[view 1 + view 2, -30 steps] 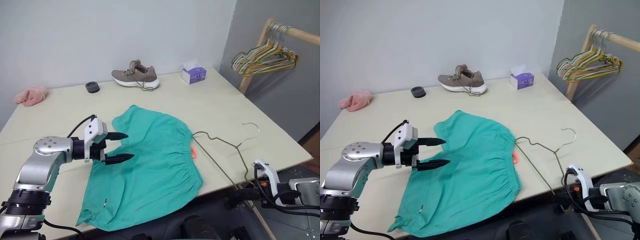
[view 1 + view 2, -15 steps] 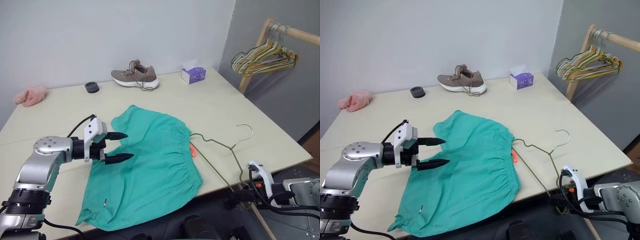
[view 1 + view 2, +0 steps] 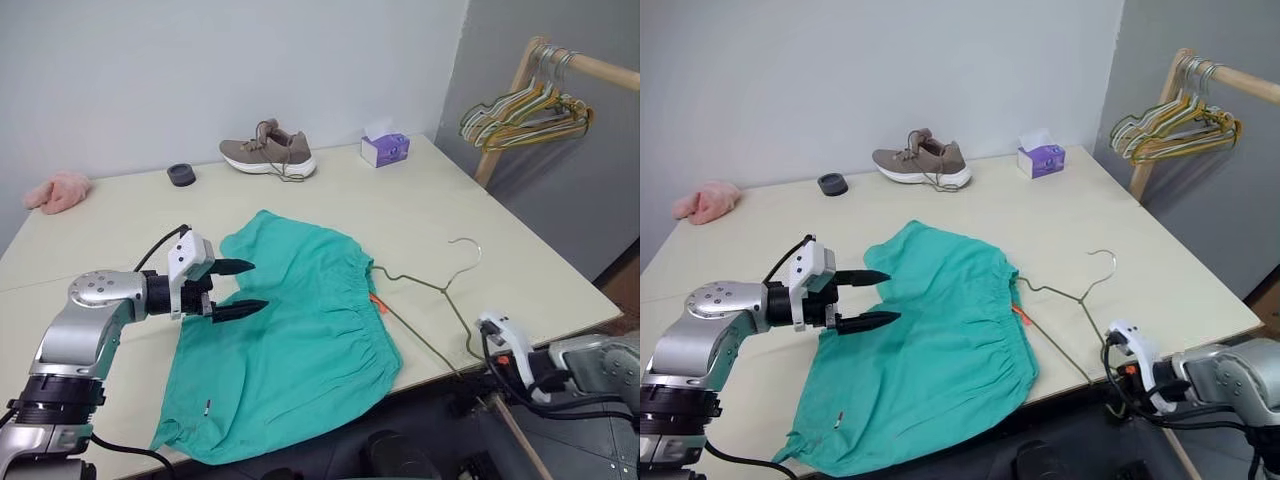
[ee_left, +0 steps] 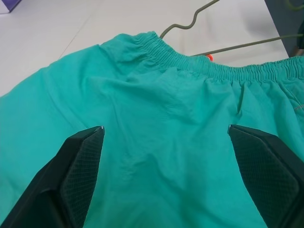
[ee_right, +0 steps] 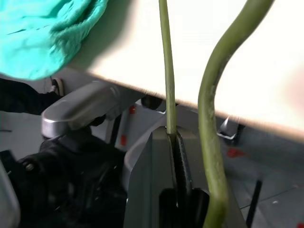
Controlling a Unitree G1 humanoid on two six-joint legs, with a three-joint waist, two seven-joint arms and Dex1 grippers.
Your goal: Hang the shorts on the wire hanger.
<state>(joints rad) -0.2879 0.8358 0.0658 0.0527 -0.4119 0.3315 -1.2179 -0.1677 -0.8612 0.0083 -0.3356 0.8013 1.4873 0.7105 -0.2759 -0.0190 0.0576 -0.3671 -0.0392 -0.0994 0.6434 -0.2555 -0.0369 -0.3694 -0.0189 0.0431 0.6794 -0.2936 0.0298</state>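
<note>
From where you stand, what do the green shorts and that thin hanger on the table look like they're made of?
The shorts: a soft, thin woven fabric, probably a matte synthetic or cotton; it creases softly and gathers at the elastic waistband. The wire hanger: one bare bent metal wire, dull olive-grey, likely painted or coated; it is thin, stiff and keeps its curved hook.

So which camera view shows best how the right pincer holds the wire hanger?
The right wrist view: the right pincer is shut on one thin wire of the wire hanger, seen close up. Both eye views show most of the hanger over the table beside the shorts. The left wrist view catches part of it.
</note>
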